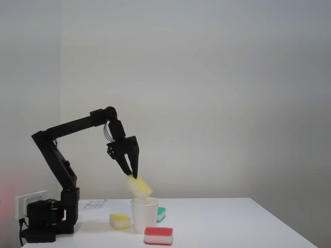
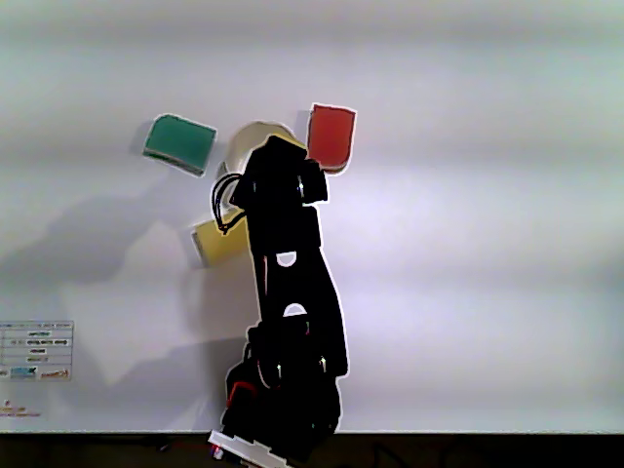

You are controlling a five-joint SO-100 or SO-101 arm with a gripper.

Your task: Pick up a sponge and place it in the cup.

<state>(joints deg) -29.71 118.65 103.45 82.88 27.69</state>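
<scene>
Just above the cup I have the sponge pinched in the gripper — carry done; next, lower slightly, open over the rim.

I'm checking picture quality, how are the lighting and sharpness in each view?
Fixed view: soft, even light, faint shadows, the sponge in the pincer and the cup fairly sharp. Other view: table washed out with horizontal banding, the arm casts broad shadows leftward.

Gripper pinches the sponge, tilted, just above the cup on the table
</scene>
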